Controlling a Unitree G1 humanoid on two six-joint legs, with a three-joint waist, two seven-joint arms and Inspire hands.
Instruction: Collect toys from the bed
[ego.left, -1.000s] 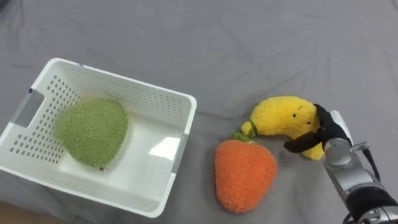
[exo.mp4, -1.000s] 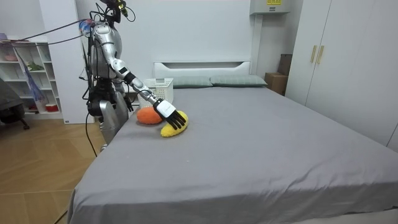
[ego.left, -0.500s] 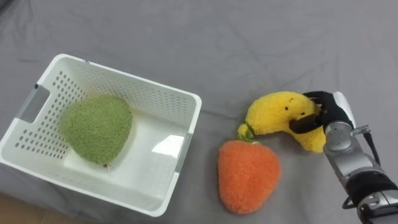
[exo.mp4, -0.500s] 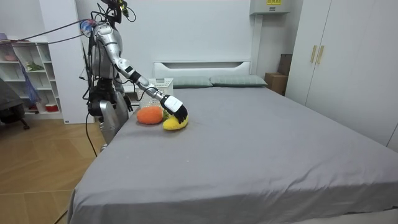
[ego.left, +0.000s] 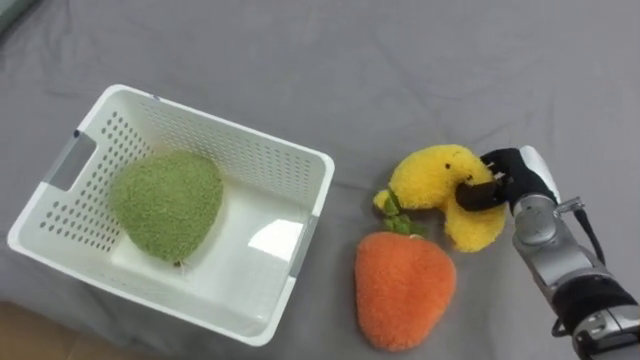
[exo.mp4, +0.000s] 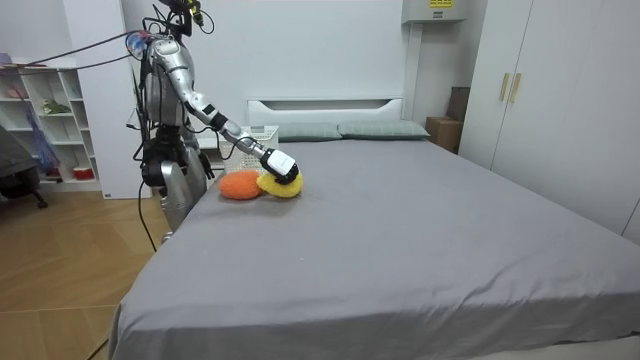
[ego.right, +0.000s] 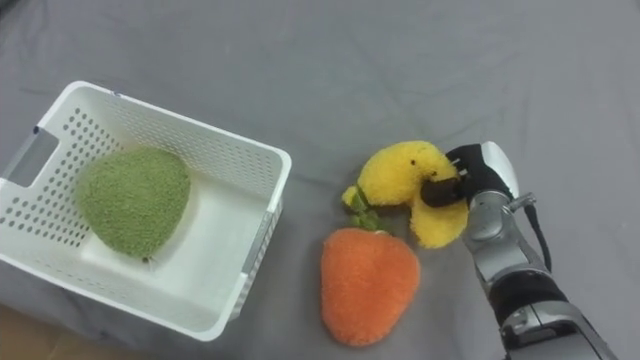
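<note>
A yellow banana plush toy (ego.left: 440, 190) (ego.right: 405, 180) lies on the grey bed, and my right hand (ego.left: 497, 183) (ego.right: 462, 180) has its dark fingers curled into the toy's right side. An orange plush toy (ego.left: 404, 290) (ego.right: 368, 285) with a green stem lies just in front of it. To the left stands a white perforated basket (ego.left: 290, 170) (ego.right: 250, 160) holding a green plush toy (ego.left: 168, 203) (ego.right: 133, 198). In the room view I stand at the bed's head end, right arm stretched to the banana toy (exo.mp4: 283, 186) beside the orange toy (exo.mp4: 240, 185).
The grey bedsheet (ego.left: 400, 60) spreads wide beyond and to the right of the toys. The basket's grey handle (ego.left: 70, 160) faces left. In the room view, pillows (exo.mp4: 380, 129) lie at the headboard, a shelf (exo.mp4: 50, 110) stands behind me and wardrobes (exo.mp4: 560, 100) at the right.
My right hand's fingers have curled from straight onto the banana toy, squeezing it and drawing it back toward the basket side. The eye views have shifted slightly.
</note>
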